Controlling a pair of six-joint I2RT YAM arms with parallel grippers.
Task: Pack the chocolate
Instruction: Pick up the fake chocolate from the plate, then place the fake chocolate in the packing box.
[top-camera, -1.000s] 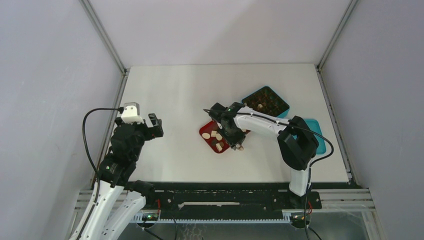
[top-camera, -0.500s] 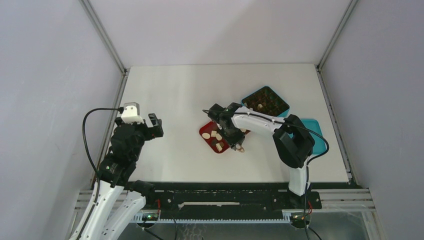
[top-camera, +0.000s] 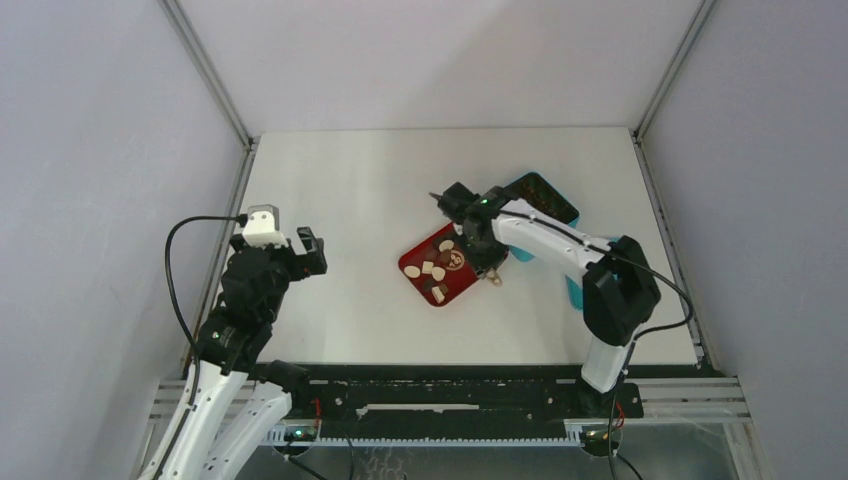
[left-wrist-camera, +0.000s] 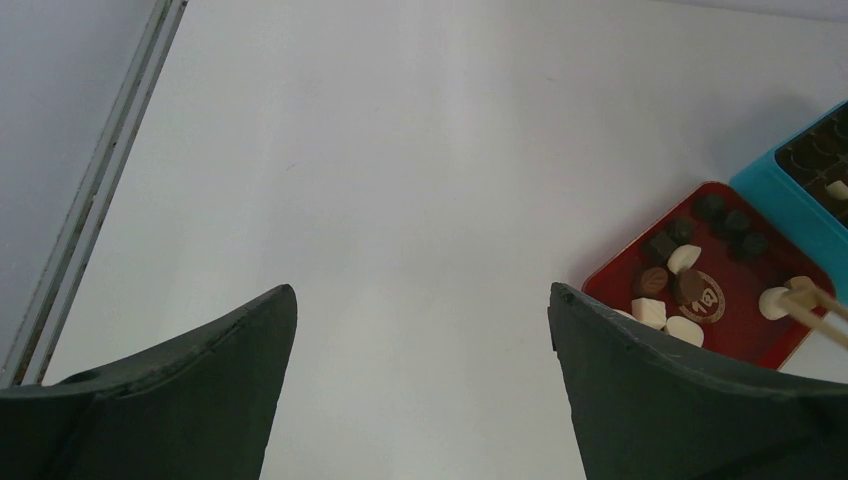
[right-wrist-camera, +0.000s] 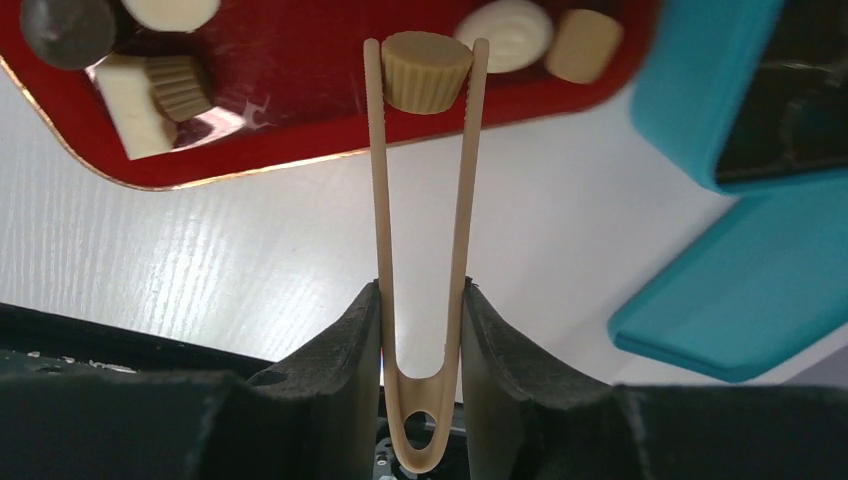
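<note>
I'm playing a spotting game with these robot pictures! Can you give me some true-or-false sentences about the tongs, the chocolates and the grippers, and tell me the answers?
1. The wooden tongs pinch a tan chocolate between their tips. True.
2. The left gripper is holding a chocolate. False: it is open and empty, away from the tray.
3. The right gripper squeezes the tongs between its fingers. True.
4. The red tray has nothing on it. False: several chocolate pieces, dark, tan and cream-white, lie on it.
</note>
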